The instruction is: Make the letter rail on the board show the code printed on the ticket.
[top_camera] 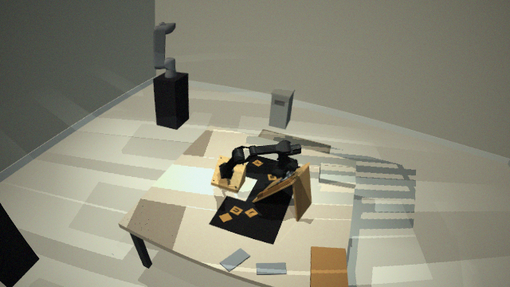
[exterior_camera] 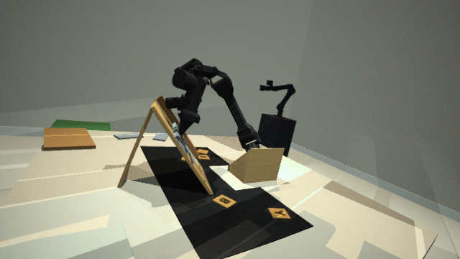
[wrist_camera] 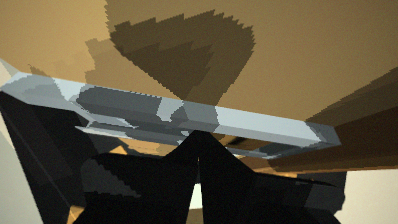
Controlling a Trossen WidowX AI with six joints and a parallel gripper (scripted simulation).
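Observation:
The tan board (top_camera: 275,190) (exterior_camera: 202,180) (wrist_camera: 300,60) leans like an easel. Its pale grey letter rail (exterior_camera: 184,145) (wrist_camera: 260,120) crosses the wrist view; a tan piece with a dark mark (wrist_camera: 240,142) shows inside, its letter unreadable. My gripper (exterior_camera: 181,133) (wrist_camera: 200,133) is shut and empty, its tips at the rail; contact cannot be told. On the black mat (top_camera: 264,231) (exterior_camera: 248,232) lie a B tile (top_camera: 272,177) (exterior_camera: 224,201), a Y tile (top_camera: 257,163) (exterior_camera: 279,213), a U tile (top_camera: 236,210), a tile (top_camera: 251,213) with an unclear letter and a tile (top_camera: 225,218) showing no letter. The ticket's code is not readable.
A tan wedge-shaped block (top_camera: 240,175) (exterior_camera: 264,165) stands beside the mat, under part of the arm. A white sheet (top_camera: 250,185) (exterior_camera: 230,179) lies by it. Two grey plates (top_camera: 235,259) (top_camera: 271,269) and an orange block (top_camera: 328,261) (exterior_camera: 68,137) lie farther along the counter.

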